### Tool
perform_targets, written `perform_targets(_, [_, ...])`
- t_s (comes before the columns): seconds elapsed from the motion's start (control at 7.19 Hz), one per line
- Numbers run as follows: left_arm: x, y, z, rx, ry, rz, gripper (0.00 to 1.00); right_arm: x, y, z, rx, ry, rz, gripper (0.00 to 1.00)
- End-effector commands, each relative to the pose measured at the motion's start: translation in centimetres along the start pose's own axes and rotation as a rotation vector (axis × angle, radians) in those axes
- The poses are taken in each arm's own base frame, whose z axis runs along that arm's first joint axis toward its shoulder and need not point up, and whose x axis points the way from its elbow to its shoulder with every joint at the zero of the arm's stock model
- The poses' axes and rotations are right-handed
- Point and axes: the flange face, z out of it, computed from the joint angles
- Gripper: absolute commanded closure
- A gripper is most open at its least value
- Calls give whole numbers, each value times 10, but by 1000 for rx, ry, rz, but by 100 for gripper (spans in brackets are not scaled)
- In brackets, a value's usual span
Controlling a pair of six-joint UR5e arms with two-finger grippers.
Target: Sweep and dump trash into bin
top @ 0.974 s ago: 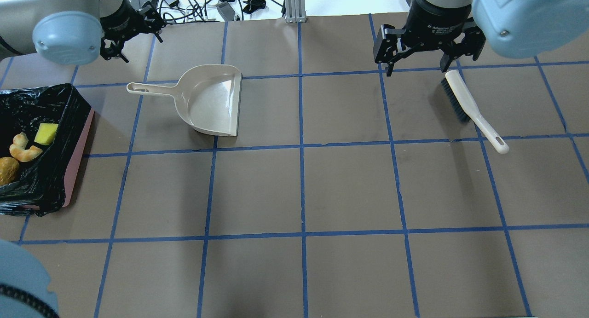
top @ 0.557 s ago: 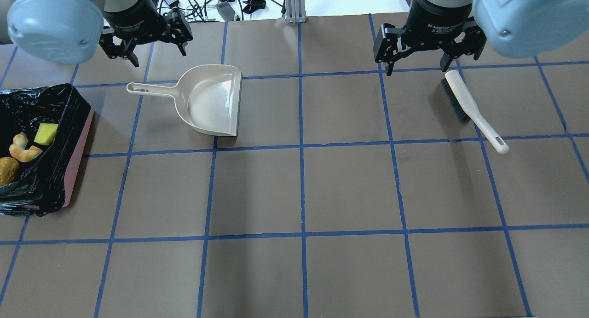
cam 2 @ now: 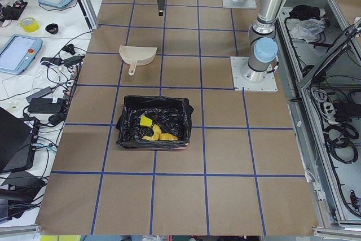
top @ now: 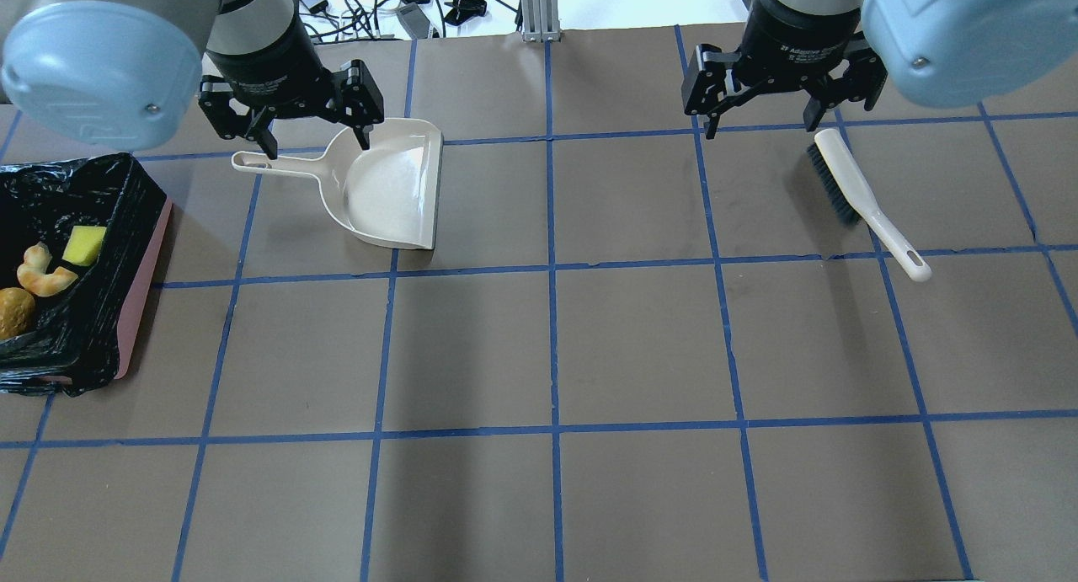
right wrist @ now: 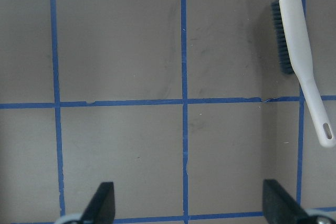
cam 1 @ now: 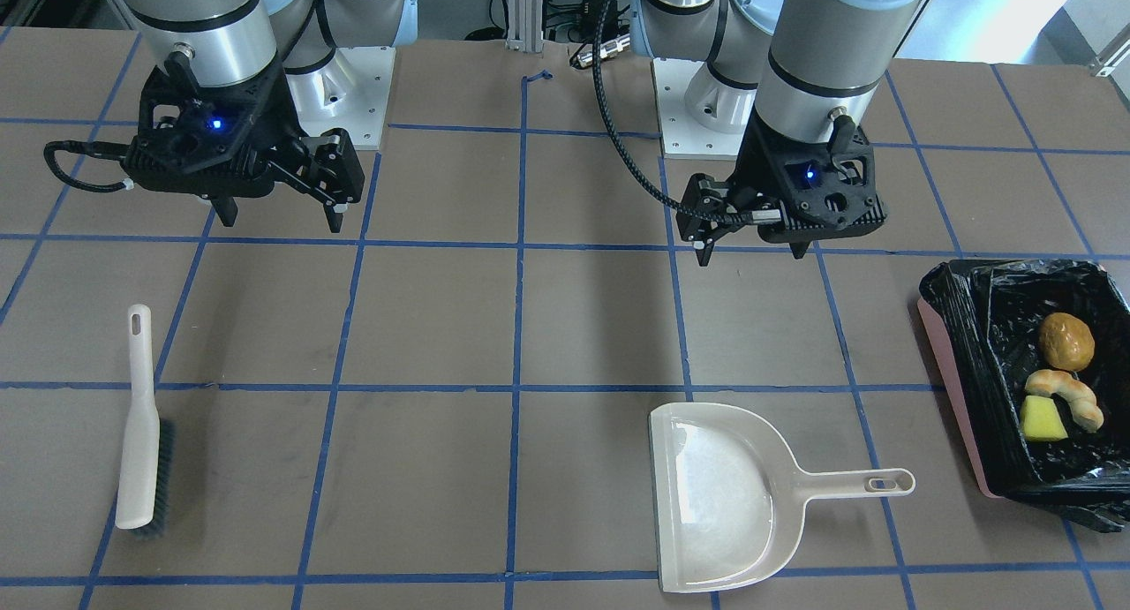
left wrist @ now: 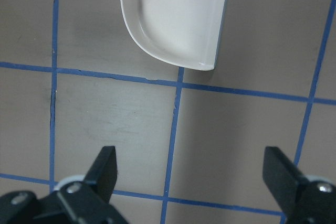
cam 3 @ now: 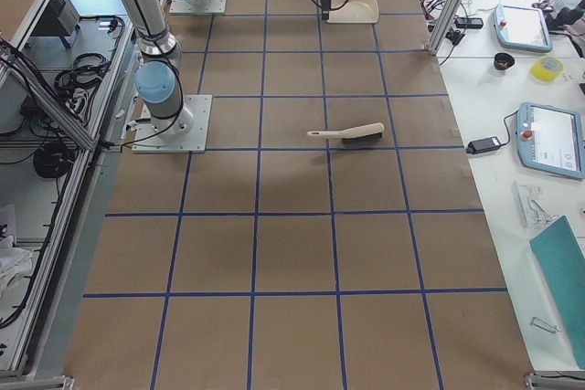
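Trash lay entirely inside the bin (cam 1: 952,376), which sat at the end of the table (cam 1: 530,327) on the robot's left. The golden-brown lump (cam 1: 1065,342), the pale curved piece (cam 1: 1064,394) and the yellow sponge wedge (cam 1: 1042,418) rested close together on the crinkled black liner. The curved piece sat between the other two and touched, or nearly touched, the sponge.

The left end effector (cam 1: 750,252) hung above the table with its fingers spread wide and nothing between them. The bin and its contents were well apart from it, off toward the robot's left. The beige dustpan (cam 1: 719,495) lay flat on the table between the two, with its handle pointing toward the bin. In the left wrist view the pan showed ahead of the spread fingers (left wrist: 107,163), beyond a blue tape line and apart from them. From overhead, that end effector overlapped the point where the pan's handle joins its scoop.

The right end effector (cam 1: 282,223) was also wide open and empty, hovering over the opposite side of the table, far from the bin. The beige brush (cam 1: 139,433) lay on its side on the table near it, bristles toward the robot's left, untouched.
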Motion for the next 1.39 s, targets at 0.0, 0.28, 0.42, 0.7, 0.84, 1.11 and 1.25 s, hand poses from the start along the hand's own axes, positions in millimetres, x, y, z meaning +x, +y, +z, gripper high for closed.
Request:
perform_targets(0.0, [-55, 2, -2, -66, 19, 140, 0, 0, -1, 1, 0, -1, 1, 0])
perform_targets(0.28, [-81, 6, -7, -78, 57, 118, 0, 1, -2, 1, 3, -1, 3, 0])
perform_targets(0.42, [-79, 14, -23, -42, 79, 113, 0, 1, -2, 0, 12, -2, 5, 0])
perform_targets(0.7, [-79, 15, -24, -39, 68, 98, 0, 1, -2, 0, 12, 0, 5, 0])
perform_targets(0.84, [-79, 12, -17, -45, 69, 96, 0, 1, -2, 0, 12, 0, 5, 0])
perform_targets(1.11, [-80, 14, -19, -37, 66, 98, 0, 1, -2, 1, 9, 0, 5, 0])
perform_targets(1.25, [-80, 15, -19, -40, 65, 96, 0, 1, -2, -1, 10, 0, 5, 0])
